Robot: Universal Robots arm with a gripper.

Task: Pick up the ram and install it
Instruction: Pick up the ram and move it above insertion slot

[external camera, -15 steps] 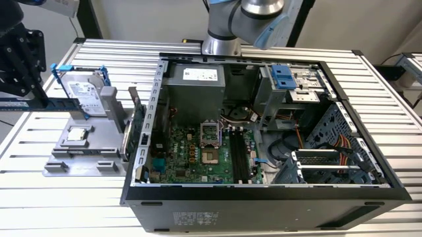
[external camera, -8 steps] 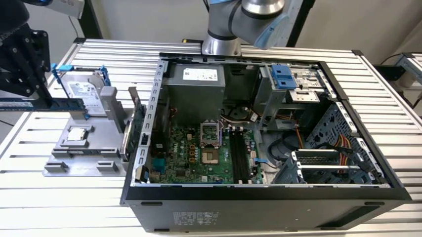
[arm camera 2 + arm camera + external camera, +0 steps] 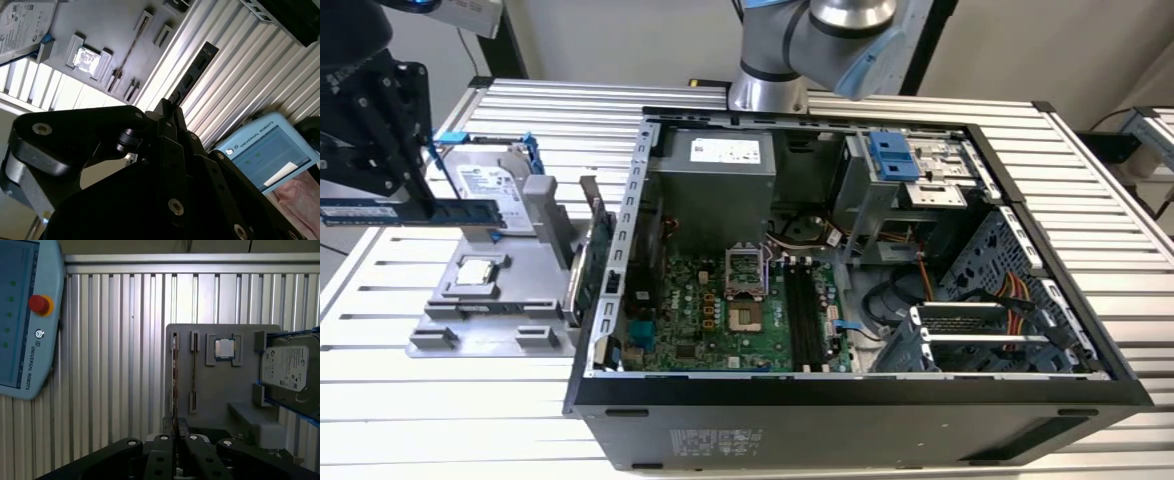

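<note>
Setting: a robotics laboratory workcell configured for computer assembly.

- Work surface: a ribbed aluminium-profile table (image 3: pixel 560 110), with the robot arm (image 3: pixel 774 50) mounted at its far edge.
- Control equipment: a teach pendant (image 3: pixel 25 320) with a red emergency-stop button (image 3: pixel 39 304) lies on the table.
- Workpiece: an open desktop computer case (image 3: pixel 854 400) lies on its side, with the motherboard (image 3: pixel 720 320) exposed.
- Parts staging: a grey fixture plate (image 3: pixel 494 320) holds a hard drive (image 3: pixel 494 190) and a processor (image 3: pixel 478 270) in dedicated seats.
- Handling: the ram (image 3: pixel 447 212) is clamped in the gripper (image 3: pixel 175 439).
</note>
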